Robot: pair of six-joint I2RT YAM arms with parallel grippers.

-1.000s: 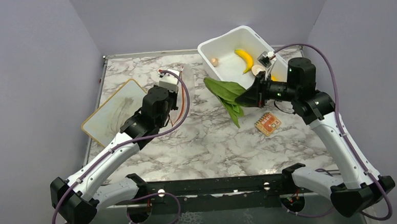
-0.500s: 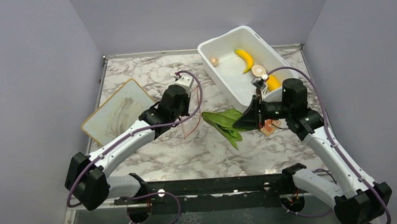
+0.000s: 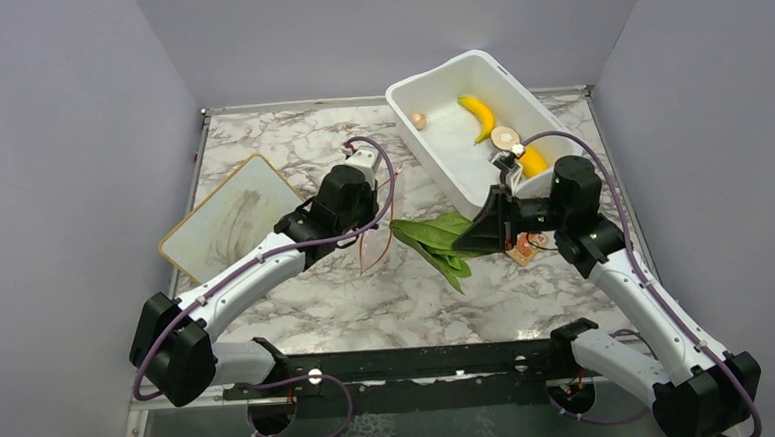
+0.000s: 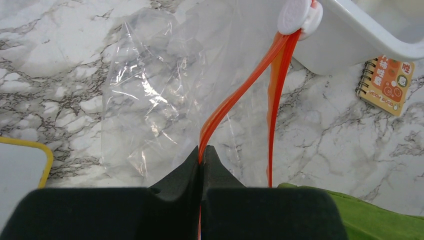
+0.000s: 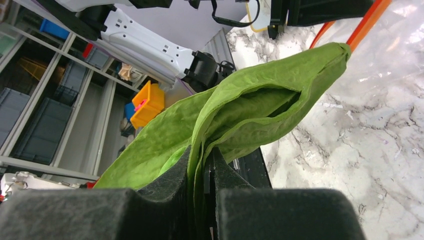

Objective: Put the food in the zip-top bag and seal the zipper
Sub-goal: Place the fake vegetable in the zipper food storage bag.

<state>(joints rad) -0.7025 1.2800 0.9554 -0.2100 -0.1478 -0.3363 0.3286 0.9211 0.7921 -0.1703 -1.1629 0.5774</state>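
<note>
Top external: pinches zipper (image 4: 240, 90) in left gripper (image 4: 202, 155), bag (image 4: 150, 100) mouth gaping; clamps leaf (image 3: 435, 238) in right gripper (image 5: 202, 155), tip near mouth. Leaves banana (image 3: 477, 116), fruit (image 3: 533, 159), pieces (image 3: 418, 121) in tub (image 3: 426, 81); bags nothing yet, seals nothing.

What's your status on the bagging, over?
Left gripper, jaws shut on zipper, bag mouth open. Right gripper, jaws shut on leafy vegetable, tip near mouth. Leaf between them.

Red-orange zipper (image 4: 274, 95) pinched in left pincer (image 4: 202, 151), clear zip-top bag (image 4: 150, 100) beyond, leafy vegetable (image 4: 380, 220) at lower right
</note>
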